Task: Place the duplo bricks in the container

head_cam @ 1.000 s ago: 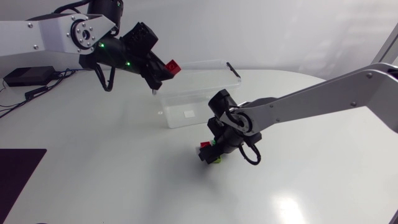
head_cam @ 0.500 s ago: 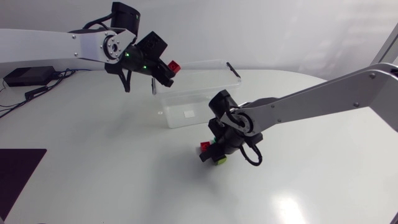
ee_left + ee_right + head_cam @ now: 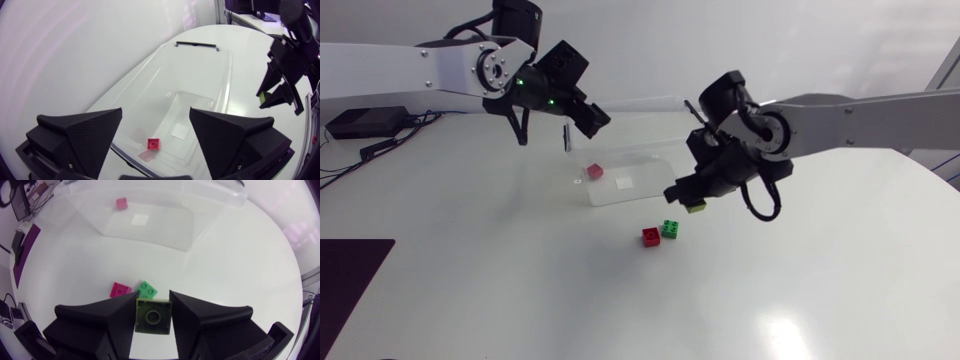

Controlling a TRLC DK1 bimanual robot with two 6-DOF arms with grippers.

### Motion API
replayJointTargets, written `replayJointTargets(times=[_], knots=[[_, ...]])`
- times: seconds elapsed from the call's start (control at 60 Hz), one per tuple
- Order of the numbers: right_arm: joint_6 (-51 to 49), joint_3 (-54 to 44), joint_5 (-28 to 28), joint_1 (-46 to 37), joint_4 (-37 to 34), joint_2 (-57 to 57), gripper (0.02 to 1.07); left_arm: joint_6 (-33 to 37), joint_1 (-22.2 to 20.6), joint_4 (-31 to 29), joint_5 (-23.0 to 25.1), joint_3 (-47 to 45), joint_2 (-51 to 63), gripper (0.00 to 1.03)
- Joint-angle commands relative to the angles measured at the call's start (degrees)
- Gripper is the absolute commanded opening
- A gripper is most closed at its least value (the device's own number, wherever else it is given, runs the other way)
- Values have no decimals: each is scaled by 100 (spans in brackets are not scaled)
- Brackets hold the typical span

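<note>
My right claw (image 3: pixel 691 196) is clamped on a lime brick (image 3: pixel 153 316), which is square with no long axis, studs away from the wrist, at 4 o'clock of the clear container (image 3: pixel 650 130). My left claw (image 3: pixel 155 112) stands apart above the container, which holds a red brick (image 3: pixel 153 144).

A white counter (image 3: pixel 520 290) with a rounded far edge is seen. A clear container (image 3: pixel 655 170) is set on it toward the far side, near the middle. Two bricks are laid on the bare surface just in front of the container: a red brick (image 3: pixel 650 236) and a green brick (image 3: pixel 671 229), side by side and touching or nearly so. A dark mat (image 3: pixel 350 275) is placed at the near left corner, and a black box (image 3: pixel 365 122) with cables is found at the far left.
</note>
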Motion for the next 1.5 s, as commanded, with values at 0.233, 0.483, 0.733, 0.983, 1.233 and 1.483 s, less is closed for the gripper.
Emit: replayJointTargets(times=[0.233,0.483,0.733,0.983,1.233,1.483], knots=[[-4,1300,-51,-196,-88,182,31,715,-615,-237,234,-1359,-998,97],[92,1933,-16,-205,44,525,31,1190,-1283,-272,287,-2142,-981,96],[84,2487,2,-266,325,1122,31,1225,-1573,80,287,-2353,-533,96],[66,3260,2,-372,492,1861,32,1454,-1819,335,181,-2484,-146,96],[75,3674,160,-301,378,2203,88,1682,-1863,484,23,-2274,434,96],[-75,2012,125,-257,668,727,94,1726,-1828,484,-30,-1869,900,96]])
